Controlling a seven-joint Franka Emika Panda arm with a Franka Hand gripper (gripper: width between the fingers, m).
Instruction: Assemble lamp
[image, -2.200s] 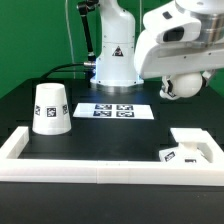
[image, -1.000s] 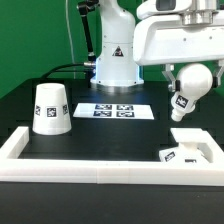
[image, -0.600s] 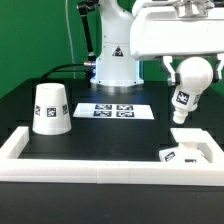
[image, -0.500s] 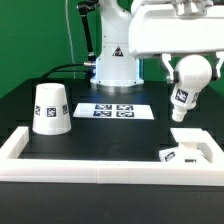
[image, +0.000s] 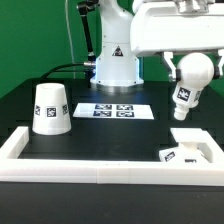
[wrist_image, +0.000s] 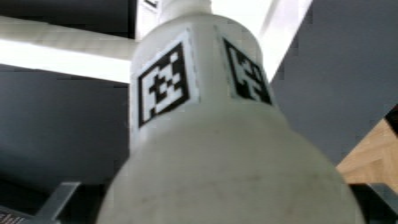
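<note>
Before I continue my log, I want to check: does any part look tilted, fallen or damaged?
Nothing looks damaged. Only the bulb is off the table, held tilted in the air. The shade stands upright and the base lies flat.

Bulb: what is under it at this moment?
The bulb hangs neck down above the base, with air between. The wrist view is mostly filled by the bulb, so exact alignment cannot be seen.

The black table carries shade, marker board, frame and base.
</note>
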